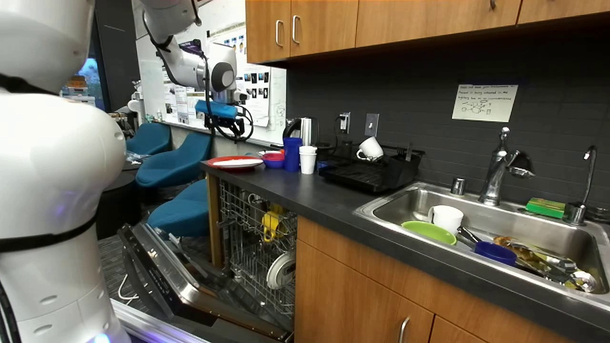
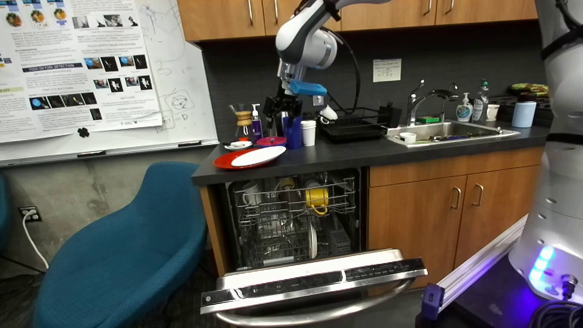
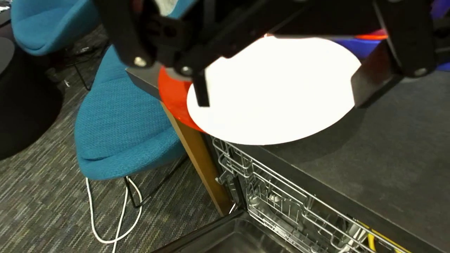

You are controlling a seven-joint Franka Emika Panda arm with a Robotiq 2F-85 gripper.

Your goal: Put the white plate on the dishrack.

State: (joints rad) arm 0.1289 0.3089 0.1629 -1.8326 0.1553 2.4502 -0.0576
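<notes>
My gripper [image 3: 280,98] hangs spread above the white plate [image 2: 258,156]; I judge this the pre-grasp step: next I should lower and pinch its edge.

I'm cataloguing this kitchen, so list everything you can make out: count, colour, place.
counter: 1, dark, above dishwasher
dishwasher: 1, black-and-silver, below counter
red plate: 1, red, counter
white plate: 1, white, overlapping red plate
tumbler: 1, blue, counter
cups: one stack, white, counter
kettle: 1, silver, counter
sink: 1, steel, in counter
dishrack: 1, black, beside sink
mugs: at least 3, white and yellow, dishrack, sink, dishwasher
bowls: several, green, blue, pink, sink and counter
faucets: 2, silver, behind sink
sponge: 1, green and yellow, behind sink
chairs: at least 2, blue, near counter
whiteboard: 1, white, behind chairs
cabinets: several, wooden, around counter
arm: 1, white, over counter
gripper: 1, black, open, over counter
</notes>
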